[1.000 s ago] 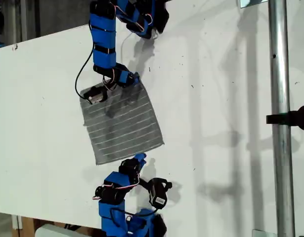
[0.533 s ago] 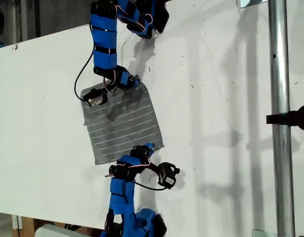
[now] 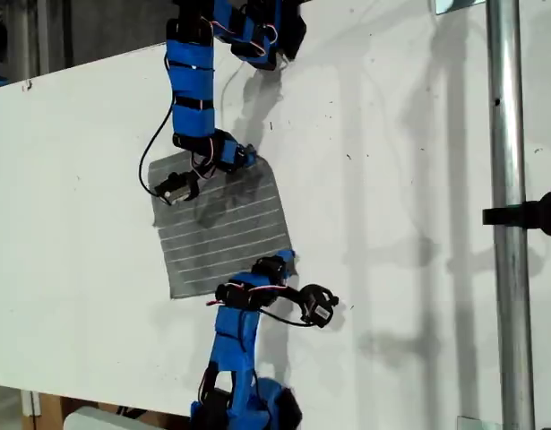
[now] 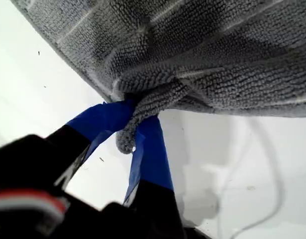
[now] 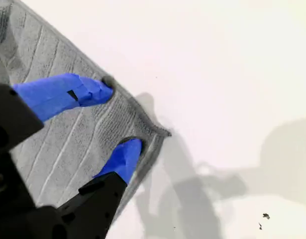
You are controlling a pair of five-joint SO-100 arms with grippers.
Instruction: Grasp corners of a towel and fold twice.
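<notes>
The dark-grey striped towel [image 3: 221, 228] lies flat on the white table [image 3: 391, 179] in the exterior view. The arm coming in from the exterior view's top carries my first gripper [image 3: 246, 157], shut on one of the towel's far corners. In the first wrist view that corner [image 4: 143, 104] is bunched between the blue fingers [image 4: 150, 149]. From the exterior view's bottom, my second gripper [image 3: 284, 262] stands open over the towel's near corner [image 5: 165, 132]. One fingertip [image 5: 100, 87] rests on the cloth [image 5: 68, 144] and the other [image 5: 130, 149] sits by its edge.
A metal pole [image 3: 508, 224] with a black clamp [image 3: 526, 215] runs down the exterior view's right. The table's edge slants across the exterior view's upper left. Thin cables hang from both arms near the towel.
My second gripper has reached up and to the exterior view's right, from off the towel to over its near corner. The first gripper has shifted slightly, dragging its corner.
</notes>
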